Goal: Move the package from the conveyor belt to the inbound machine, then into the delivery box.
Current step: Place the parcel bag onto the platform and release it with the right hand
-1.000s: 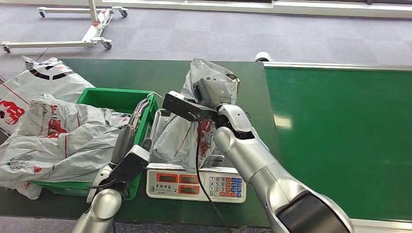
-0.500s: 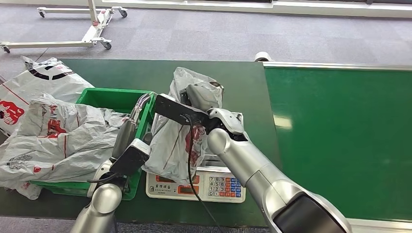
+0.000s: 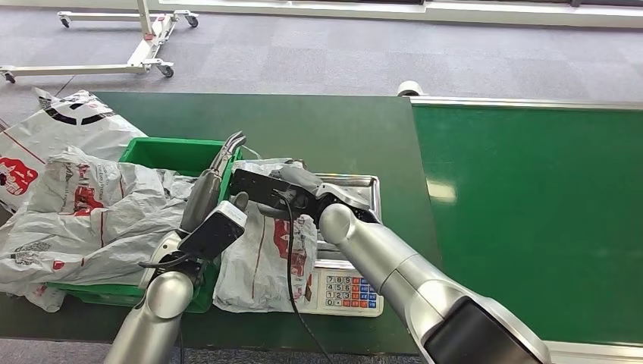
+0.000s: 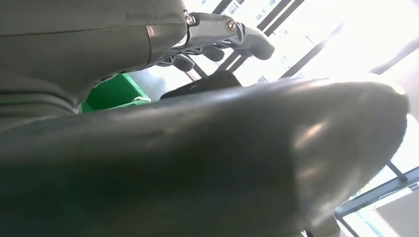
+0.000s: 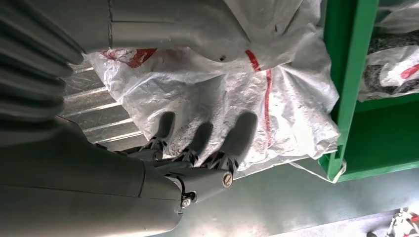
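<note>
The right robot hand is letting go of a soft, crinkly, light-looking package draped over the scale; bunched top gives best hold. Left robot hand is hovering, fingers apart.

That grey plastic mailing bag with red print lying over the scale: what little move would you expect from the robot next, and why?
Probably a short move of the right hand away from the bag. The right hand is letting go of the grey plastic mailing bag with red print, which drapes over the silver weighing scale beside the crate's wall. The left hand hovers open near that wall, holding nothing.
</note>
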`<move>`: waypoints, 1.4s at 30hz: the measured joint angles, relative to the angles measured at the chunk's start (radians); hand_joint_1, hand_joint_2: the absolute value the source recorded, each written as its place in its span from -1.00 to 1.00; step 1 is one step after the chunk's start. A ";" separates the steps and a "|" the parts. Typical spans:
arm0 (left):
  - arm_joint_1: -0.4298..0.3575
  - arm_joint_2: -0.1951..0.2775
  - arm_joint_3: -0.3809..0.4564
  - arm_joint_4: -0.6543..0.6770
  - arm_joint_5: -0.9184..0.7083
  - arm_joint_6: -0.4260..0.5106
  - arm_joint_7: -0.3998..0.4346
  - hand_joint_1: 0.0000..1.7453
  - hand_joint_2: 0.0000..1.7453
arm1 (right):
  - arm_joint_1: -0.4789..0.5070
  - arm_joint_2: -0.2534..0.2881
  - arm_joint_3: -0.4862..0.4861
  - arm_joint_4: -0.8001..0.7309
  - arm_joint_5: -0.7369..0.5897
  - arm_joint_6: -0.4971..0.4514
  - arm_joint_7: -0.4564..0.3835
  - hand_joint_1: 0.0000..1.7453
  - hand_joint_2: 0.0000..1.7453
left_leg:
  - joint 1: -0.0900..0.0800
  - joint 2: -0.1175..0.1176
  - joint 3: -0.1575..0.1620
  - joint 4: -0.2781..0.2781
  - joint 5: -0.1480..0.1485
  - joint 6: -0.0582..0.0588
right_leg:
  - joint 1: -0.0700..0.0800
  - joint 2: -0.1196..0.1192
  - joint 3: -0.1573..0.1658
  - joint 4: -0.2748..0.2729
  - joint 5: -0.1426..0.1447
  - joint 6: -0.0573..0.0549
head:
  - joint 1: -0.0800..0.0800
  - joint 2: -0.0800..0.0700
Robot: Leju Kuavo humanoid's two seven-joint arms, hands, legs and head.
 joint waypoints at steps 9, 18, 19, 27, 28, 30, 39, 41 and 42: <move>-0.006 0.000 -0.006 0.012 0.000 0.000 0.001 -1.00 -1.00 | -0.011 -0.002 0.004 0.022 0.004 -0.001 0.000 -1.00 -1.00 | 0.000 0.000 0.000 0.000 0.000 0.000 | 0.000 0.000 0.000 0.000 0.000 0.000 | 0.000 0.000; -0.004 0.003 -0.017 -0.002 -0.169 0.126 0.037 -1.00 -1.00 | -0.029 -0.025 0.032 -0.018 0.284 -0.221 0.147 -1.00 -1.00 | 0.000 0.000 0.000 0.000 0.000 0.000 | 0.000 0.000 0.000 0.000 0.000 0.000 | 0.000 0.000; -0.004 0.003 -0.018 -0.005 -0.198 0.144 0.050 -1.00 -1.00 | -0.035 -0.035 0.033 -0.031 0.354 -0.257 0.192 -1.00 -1.00 | 0.000 0.000 0.000 0.000 0.000 0.000 | 0.000 0.000 0.000 0.000 0.000 0.000 | 0.000 0.000; -0.032 0.049 -0.039 0.005 -0.575 0.284 0.157 -1.00 1.00 | -0.084 -0.254 -0.004 -0.375 1.215 -0.457 0.285 -1.00 1.00 | 0.000 -0.002 -0.001 0.002 0.000 0.000 | 0.000 -0.003 -0.001 -0.001 0.000 0.000 | 0.000 0.000; -0.045 0.063 -0.046 0.019 -0.621 0.304 0.173 -1.00 1.00 | -0.085 -0.297 -0.010 -0.421 1.230 -0.477 0.260 -1.00 1.00 | 0.000 -0.003 -0.002 0.002 0.000 0.000 | 0.000 -0.004 -0.001 -0.001 0.000 0.000 | 0.000 0.000; -0.070 0.099 -0.060 0.049 -0.712 0.349 0.208 -1.00 1.00 | -0.086 -0.399 -0.020 -0.516 1.230 -0.506 0.211 -1.00 1.00 | 0.000 -0.005 -0.002 0.003 0.001 0.000 | 0.000 -0.005 0.000 -0.001 0.000 0.000 | 0.000 0.000; -0.159 0.288 -0.086 0.184 -0.771 0.381 0.215 -1.00 1.00 | 0.170 -0.940 -0.228 -0.911 1.065 -0.419 0.095 -1.00 1.00 | 0.000 -0.008 -0.001 0.003 -0.001 0.002 | -0.001 -0.009 0.003 -0.002 0.000 0.002 | -0.001 0.000; -0.170 0.313 -0.098 0.216 -0.759 0.357 0.214 -1.00 1.00 | 0.252 -1.025 -0.293 -0.989 1.013 -0.367 0.089 -1.00 1.00 | 0.000 -0.008 -0.002 0.003 -0.002 0.003 | -0.002 -0.008 0.002 -0.002 0.000 0.002 | -0.001 0.000; -0.172 0.323 -0.104 0.235 -0.752 0.349 0.214 -1.00 1.00 | 0.290 -1.067 -0.329 -1.029 0.982 -0.342 0.083 -1.00 1.00 | -0.001 -0.007 -0.002 0.003 -0.002 0.003 | -0.002 -0.008 0.002 -0.002 0.000 0.002 | 0.000 0.000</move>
